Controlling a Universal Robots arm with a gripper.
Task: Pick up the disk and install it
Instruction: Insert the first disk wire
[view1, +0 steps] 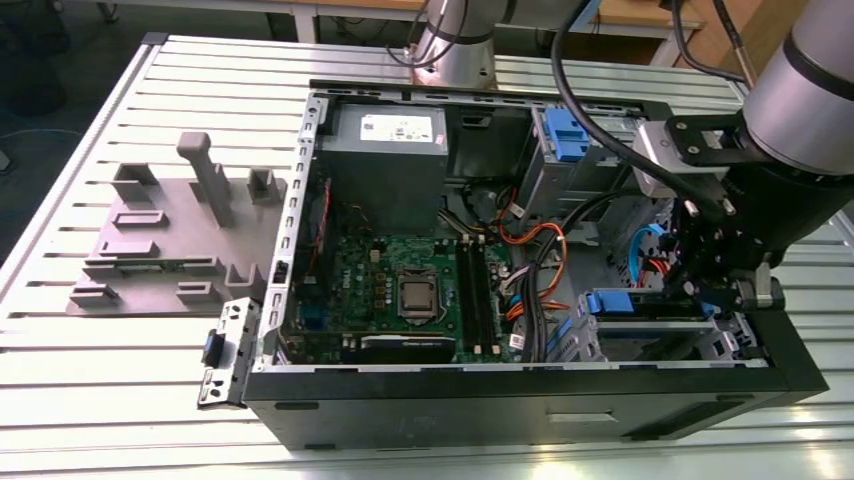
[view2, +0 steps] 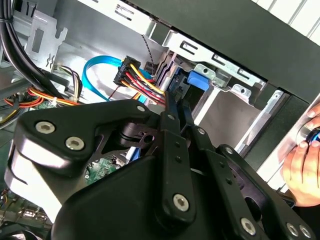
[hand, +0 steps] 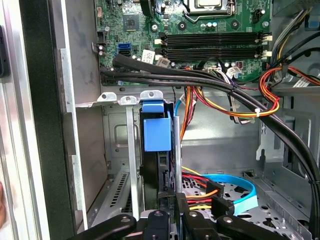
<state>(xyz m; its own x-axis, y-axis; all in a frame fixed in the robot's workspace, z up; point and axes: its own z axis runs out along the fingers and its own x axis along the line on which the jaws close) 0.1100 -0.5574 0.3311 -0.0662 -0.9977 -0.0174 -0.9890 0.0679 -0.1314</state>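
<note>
Black linkage of the pincer (view2: 172, 107) crowds the second wrist view, its two slim fingers (view2: 169, 116) drawn close together and reaching toward a blue tab. In the first wrist view the disk (hand: 156, 132) stands on edge in the drive bay, its blue carrier face toward the camera, with the pincer's fingertips at 6 o'clock of it, pinching the thin edge as far as I can judge; the contact itself is hidden behind the linkage, so a firm hold is likely but not certain. In the exterior view the pincer (view1: 714, 290) hangs over the bay at about 4 o'clock of the open computer case (view1: 400, 410), which lies on the slatted worktop (view1: 120, 400).

I judge the disk stiff, fairly heavy for its size and shock-sensitive; its metal sides would be slippery, so the plastic carrier rail is the better hold, squarely and without twist.

Orange, red and blue cables (hand: 235, 192) lie just beside the bay. A person's hand (view2: 302, 165) shows at the case's edge. How deep the disk sits cannot be told.
</note>
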